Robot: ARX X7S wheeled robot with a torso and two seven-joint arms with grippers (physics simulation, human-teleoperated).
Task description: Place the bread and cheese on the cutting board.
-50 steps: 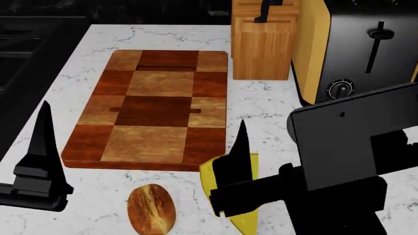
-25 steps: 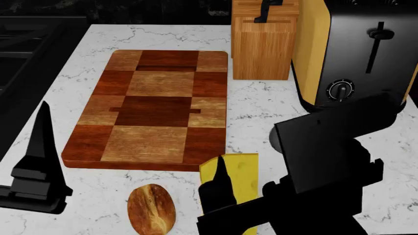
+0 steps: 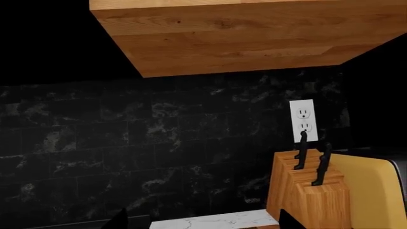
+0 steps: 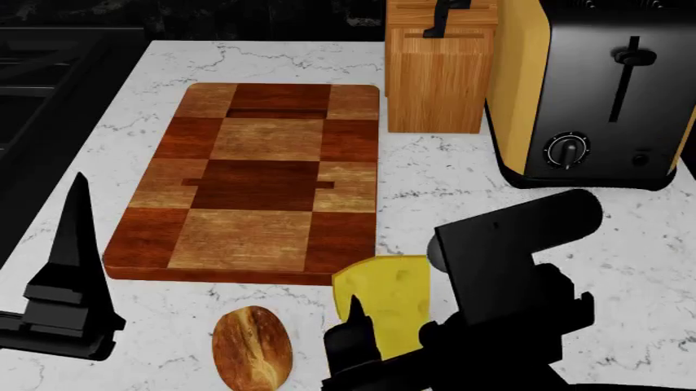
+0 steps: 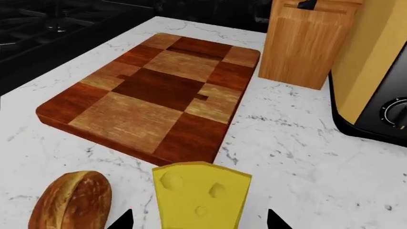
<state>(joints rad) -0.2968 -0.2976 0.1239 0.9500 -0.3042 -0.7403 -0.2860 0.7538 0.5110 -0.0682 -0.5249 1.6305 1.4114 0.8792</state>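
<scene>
Two items not boarded yet, cheese pickup is up first.
Cheese [image 5: 200, 194] and bread [image 4: 253, 347] sit just near of the cutting board [image 4: 261, 179]; right gripper [image 5: 198, 223] straddles the cheese, jaws spread, needs to drop and clamp. Left gripper [image 4: 68, 269] idles; can't tell its jaws.

Cheese [image 5: 200, 196] sits on the marble counter [image 5: 299, 157] just off the cutting board's [image 5: 156, 93] near edge, bread [image 5: 71, 200] beside it; knife block [image 5: 307, 42] and toaster [image 5: 375, 86] stand past the board's far corner.
</scene>
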